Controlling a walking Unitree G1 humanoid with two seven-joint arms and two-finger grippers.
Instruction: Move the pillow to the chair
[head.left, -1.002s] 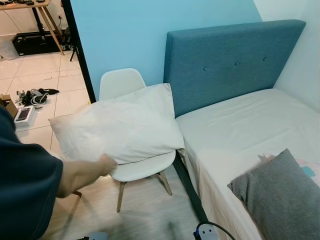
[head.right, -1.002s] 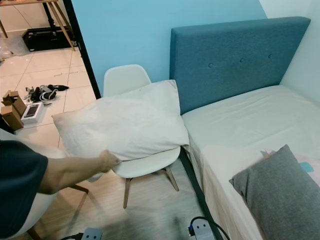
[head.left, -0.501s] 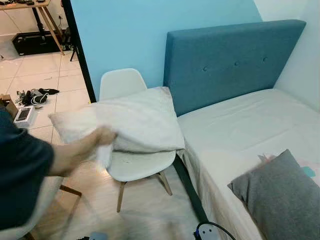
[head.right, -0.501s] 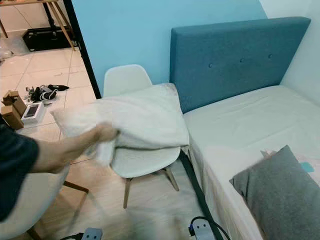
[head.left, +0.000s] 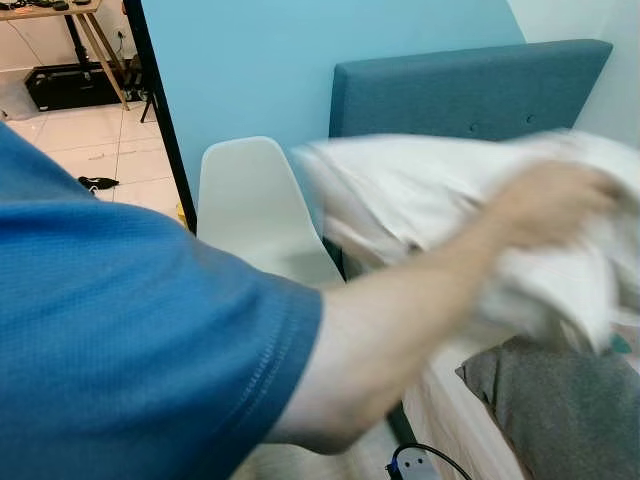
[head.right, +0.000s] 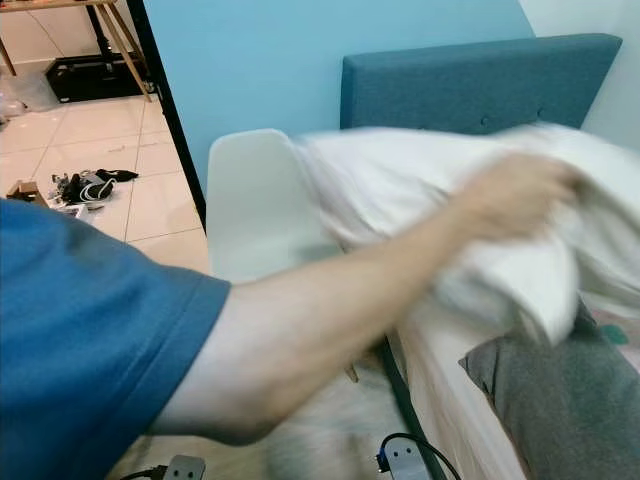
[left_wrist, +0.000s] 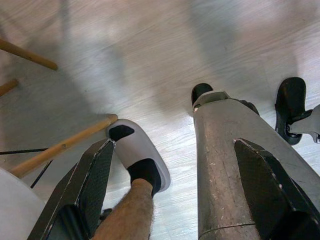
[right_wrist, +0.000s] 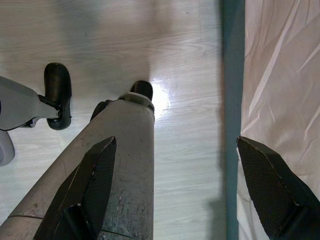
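— What's around you, biggest things first?

— The bed lies ahead of my right pincer, its sheet edge close beside that pincer's outer finger. Its blue headboard stands well beyond. The white chair stands ahead of my left pincer, its seat hidden behind a person's arm in a blue sleeve that reaches across in front of me.

— And the pillow?

— The white pillow is in the air, far above and ahead of both pincers, gripped by the person's hand over the bed; it is blurred. A grey cushion lies on the bed beneath it.

— Your pincers?

— Both hang idle by my legs, pointing at the wooden floor, each with fingers spread apart and nothing between them. Near the left one is the person's foot in a white slipper.

— Which step is this?

— I judge the task has not begun for me: the pillow is not on the chair and I hold nothing. Next I would wait until the pillow is let go and lies at rest, then raise a pincer and reach for it.
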